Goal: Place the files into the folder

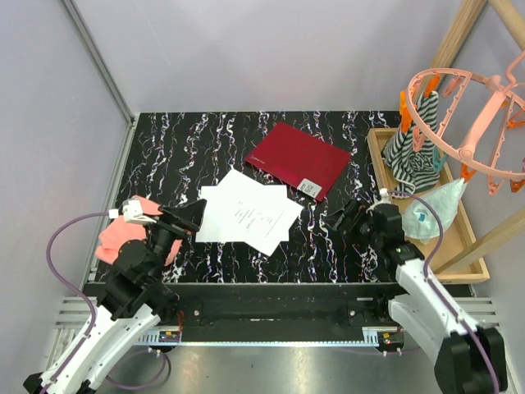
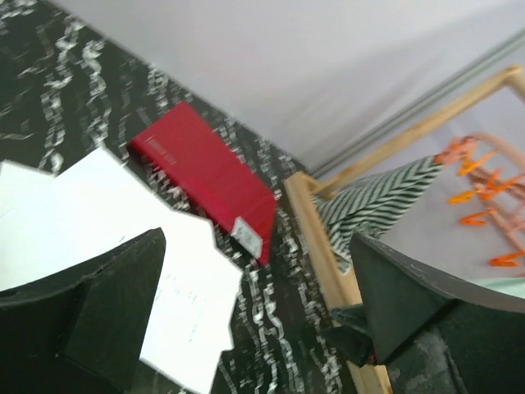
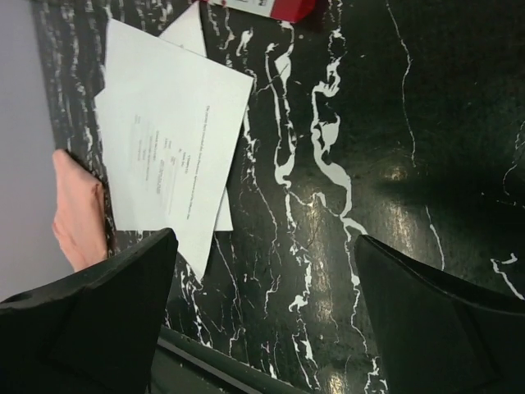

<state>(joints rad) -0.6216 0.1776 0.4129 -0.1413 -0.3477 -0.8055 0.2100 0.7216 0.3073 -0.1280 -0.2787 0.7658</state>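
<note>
Left gripper (image 2: 256,242): jaws fully apart, nothing between them. It hangs over the near-left part of the table (image 1: 164,148), beside the left edge of the files (image 1: 246,212), not touching them as far as I can see.

Right gripper (image 3: 267,238): also wide open and empty, above bare marble-pattern tabletop to the right of the files, toward the near-right corner.

Files: a few white sheets with small black print, flat mid-table, loosely fanned so corners stick out at different angles (count unclear, at least three).

Folder (image 1: 295,158): dark red, closed, lying flat and skewed toward the far edge, right of centre. White barcode label (image 1: 309,186) at its near corner. It sits just beyond the files' far corner with no overlap.

Pink folded cloth (image 1: 115,234) sits at the table's left edge under the left arm. Over the wooden tray (image 1: 379,152) along the right edge, a striped cloth (image 1: 414,160) and a pale cloth-like item hang from a pink clip hanger.
</note>
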